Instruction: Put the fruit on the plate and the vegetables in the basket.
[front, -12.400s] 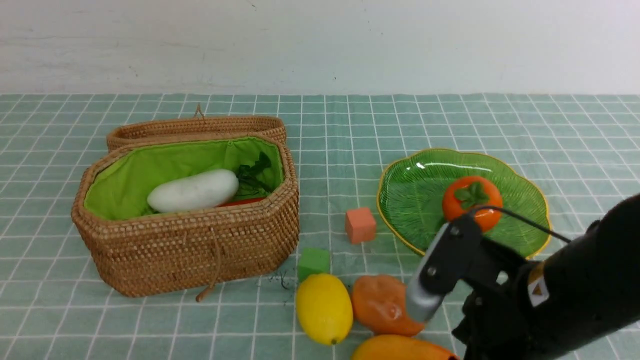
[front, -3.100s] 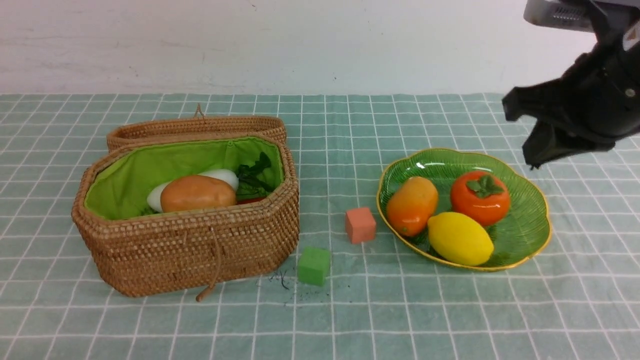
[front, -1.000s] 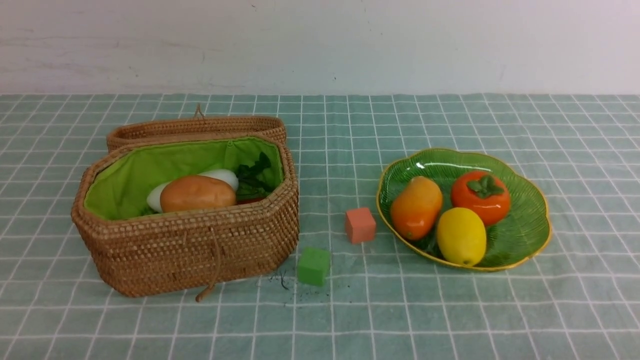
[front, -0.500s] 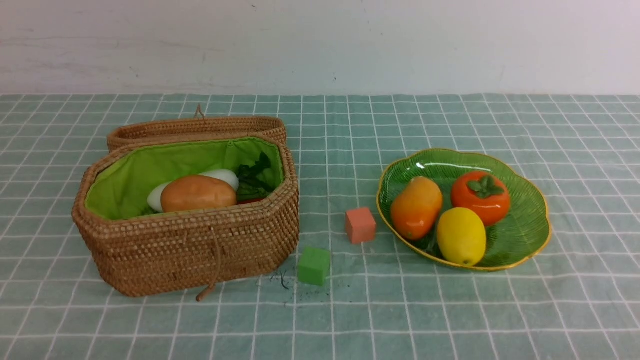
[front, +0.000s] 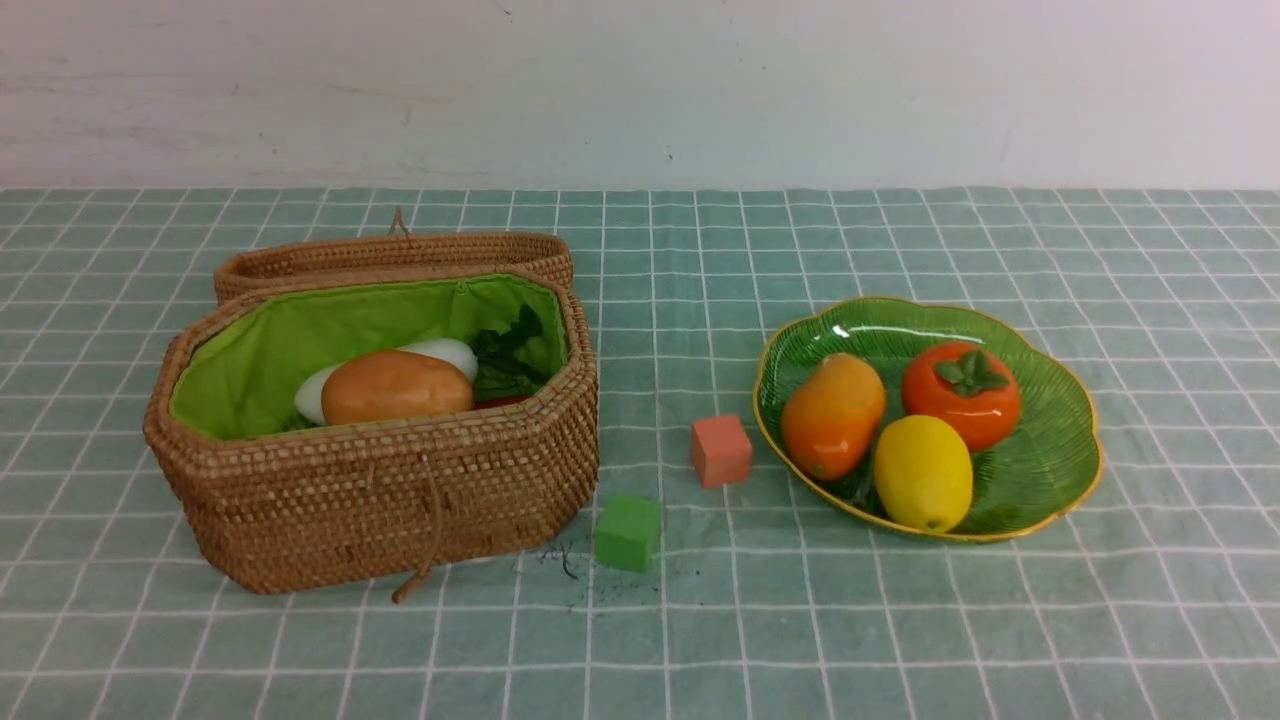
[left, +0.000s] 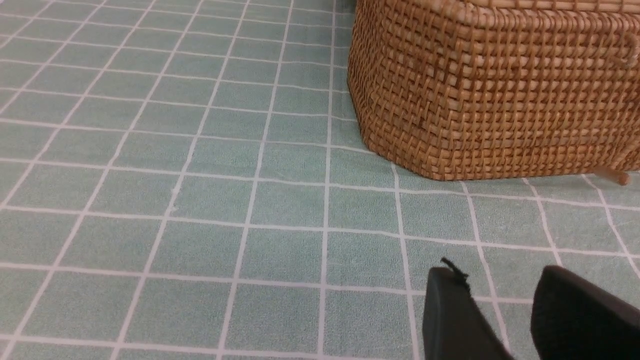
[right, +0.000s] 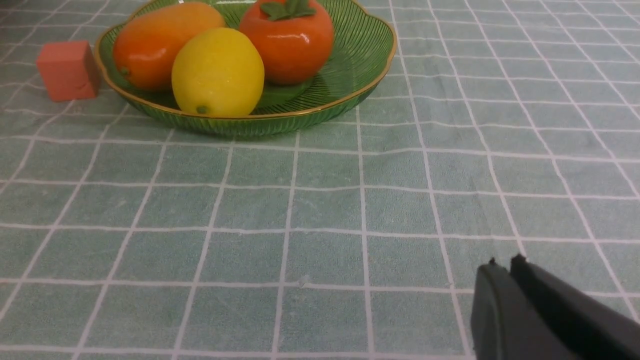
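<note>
The green plate (front: 1050, 440) holds the mango (front: 832, 414), the lemon (front: 922, 472) and the persimmon (front: 961, 393); all three also show in the right wrist view, on the plate (right: 350, 80). The wicker basket (front: 400, 500) holds the potato (front: 396, 386) lying on the white radish (front: 450, 351) with its green leaves. The purple piece is hidden. Neither arm shows in the front view. My left gripper (left: 500, 272) is open and empty over the cloth near the basket's corner (left: 450, 100). My right gripper (right: 504, 264) is shut and empty, short of the plate.
A salmon cube (front: 721, 450) sits left of the plate and a green cube (front: 628, 531) lies in front of the basket's right corner. The basket's lid (front: 390, 252) lies open behind it. A cord loop (front: 425, 560) hangs down its front.
Since 12 s ago the mango and lemon went onto the plate and the potato into the basket. The right arm left the front view. Nothing has moved in the last second.
</note>
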